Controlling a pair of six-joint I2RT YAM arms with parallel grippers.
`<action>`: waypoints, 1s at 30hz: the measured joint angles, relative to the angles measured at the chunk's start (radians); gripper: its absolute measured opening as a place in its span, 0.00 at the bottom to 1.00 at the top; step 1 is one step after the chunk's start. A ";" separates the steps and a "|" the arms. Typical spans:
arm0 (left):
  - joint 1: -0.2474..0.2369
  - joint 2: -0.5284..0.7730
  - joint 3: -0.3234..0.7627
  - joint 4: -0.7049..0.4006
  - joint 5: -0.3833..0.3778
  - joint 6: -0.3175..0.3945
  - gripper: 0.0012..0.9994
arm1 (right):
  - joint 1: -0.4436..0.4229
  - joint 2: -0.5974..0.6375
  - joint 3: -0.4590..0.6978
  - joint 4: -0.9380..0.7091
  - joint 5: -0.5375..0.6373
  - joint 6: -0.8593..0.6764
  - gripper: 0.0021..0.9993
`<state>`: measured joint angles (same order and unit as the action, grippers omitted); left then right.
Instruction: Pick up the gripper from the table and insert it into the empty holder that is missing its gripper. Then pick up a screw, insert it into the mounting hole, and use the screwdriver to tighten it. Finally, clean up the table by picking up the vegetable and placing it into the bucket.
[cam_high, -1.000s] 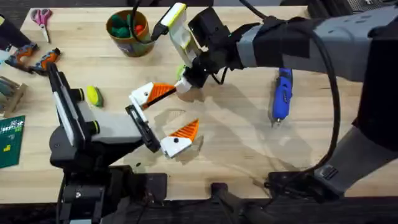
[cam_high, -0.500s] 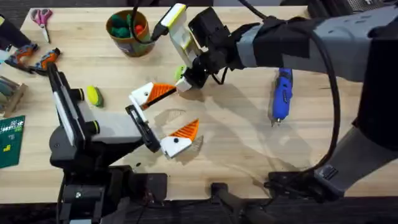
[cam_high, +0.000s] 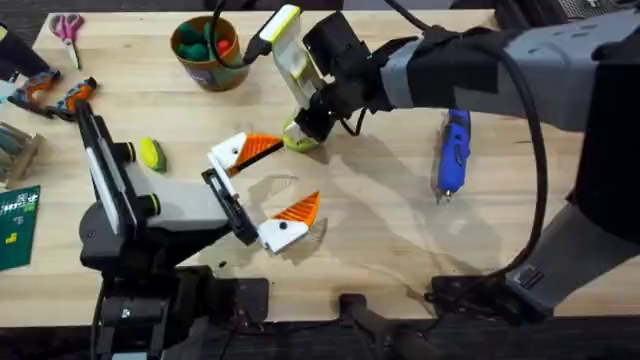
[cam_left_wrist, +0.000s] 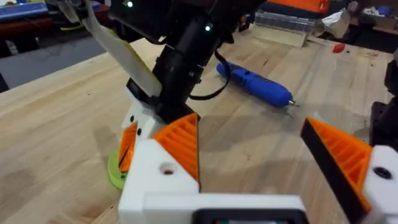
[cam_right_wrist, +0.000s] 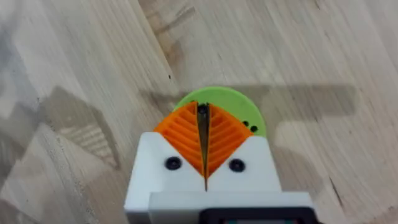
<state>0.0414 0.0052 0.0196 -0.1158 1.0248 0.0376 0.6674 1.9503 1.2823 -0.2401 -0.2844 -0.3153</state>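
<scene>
My right gripper (cam_high: 300, 132) (cam_right_wrist: 202, 115) points straight down over the green disc (cam_high: 300, 142) (cam_right_wrist: 239, 106), its orange pads shut together. A thin dark sliver sits in the seam at the tips; I cannot tell what it is. Small dark specks (cam_right_wrist: 249, 126) lie on the disc. My left gripper (cam_high: 285, 180) (cam_left_wrist: 261, 155) stands open just in front of the disc, and both its white finger bases carry orange wedge tips. The blue screwdriver (cam_high: 454, 150) (cam_left_wrist: 255, 81) lies to the right. The yellow-green vegetable (cam_high: 150, 153) lies left, the bucket (cam_high: 208, 50) at the back.
Scissors (cam_high: 67, 28) and orange-handled pliers (cam_high: 60, 95) lie at the back left. A green circuit board (cam_high: 15, 225) sits at the left edge. Bare wood stretches between the left gripper and the screwdriver.
The green disc has shifted forward slightly, so its near side now shows in front of the right gripper's white fingertip. The left arm has not moved.
</scene>
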 joint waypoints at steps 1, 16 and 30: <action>0.000 0.000 0.000 0.000 0.000 0.000 0.99 | 0.000 0.000 0.000 0.000 0.000 0.000 0.01; 0.000 0.000 0.000 0.000 0.000 0.000 0.99 | 0.000 -0.003 0.000 -0.004 0.000 0.000 0.00; 0.000 0.000 0.000 0.000 0.000 0.000 0.99 | -0.013 -0.053 0.000 0.000 0.031 0.000 0.00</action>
<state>0.0414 0.0055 0.0196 -0.1158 1.0248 0.0376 0.6547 1.8973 1.2823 -0.2401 -0.2537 -0.3157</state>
